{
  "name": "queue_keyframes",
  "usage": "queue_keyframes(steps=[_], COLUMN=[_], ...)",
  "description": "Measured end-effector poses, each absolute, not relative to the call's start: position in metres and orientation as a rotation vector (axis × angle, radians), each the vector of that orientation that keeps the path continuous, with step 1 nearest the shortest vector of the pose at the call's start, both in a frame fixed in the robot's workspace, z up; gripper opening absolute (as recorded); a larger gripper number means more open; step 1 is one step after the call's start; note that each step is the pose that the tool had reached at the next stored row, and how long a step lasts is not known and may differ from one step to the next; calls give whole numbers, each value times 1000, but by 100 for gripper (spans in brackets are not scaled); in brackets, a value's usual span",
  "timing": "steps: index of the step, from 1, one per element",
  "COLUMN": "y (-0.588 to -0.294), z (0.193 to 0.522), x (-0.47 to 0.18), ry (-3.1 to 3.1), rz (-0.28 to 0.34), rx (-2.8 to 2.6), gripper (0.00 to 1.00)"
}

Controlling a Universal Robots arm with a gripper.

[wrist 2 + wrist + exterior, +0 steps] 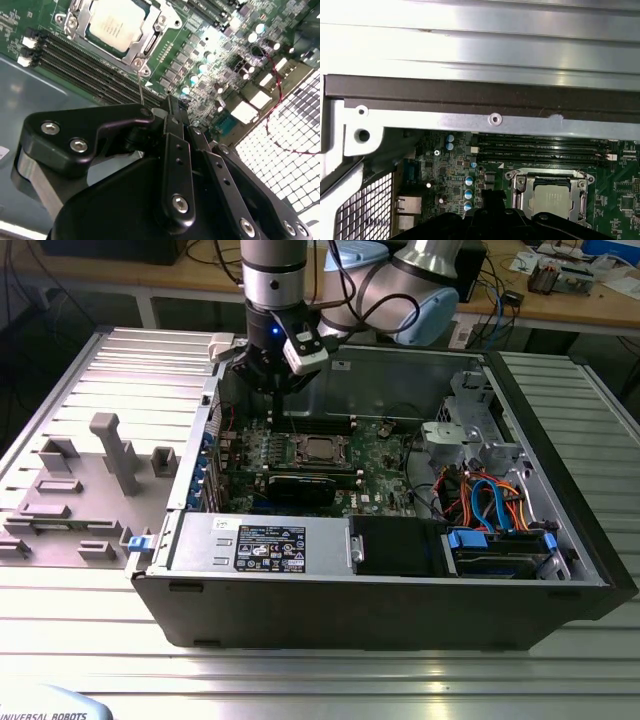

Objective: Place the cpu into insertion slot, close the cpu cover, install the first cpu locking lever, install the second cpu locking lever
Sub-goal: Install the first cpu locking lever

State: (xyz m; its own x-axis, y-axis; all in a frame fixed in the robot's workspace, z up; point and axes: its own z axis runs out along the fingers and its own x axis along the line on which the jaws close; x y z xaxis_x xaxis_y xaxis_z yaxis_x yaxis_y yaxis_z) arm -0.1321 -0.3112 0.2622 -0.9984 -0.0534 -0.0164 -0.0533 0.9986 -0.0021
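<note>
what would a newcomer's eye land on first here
The open computer case on the metal table, its green board bare. Mid-board, the silver cpu shows through the cover's window. The black claw hangs close over the board, to the exterior view's left of the cpu.

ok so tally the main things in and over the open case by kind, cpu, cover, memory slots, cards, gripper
cpu: 1
cpu cover: 1
long memory slots: 8
large black card: 1
gripper: 1
total: 12
</note>
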Motion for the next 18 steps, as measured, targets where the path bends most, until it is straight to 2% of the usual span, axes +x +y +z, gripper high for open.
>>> queue_keyframes(steps=[18], y=[-302], z=[260], x=[-104], ry=[3124], rz=[-6], rx=[-84], gripper=[11])
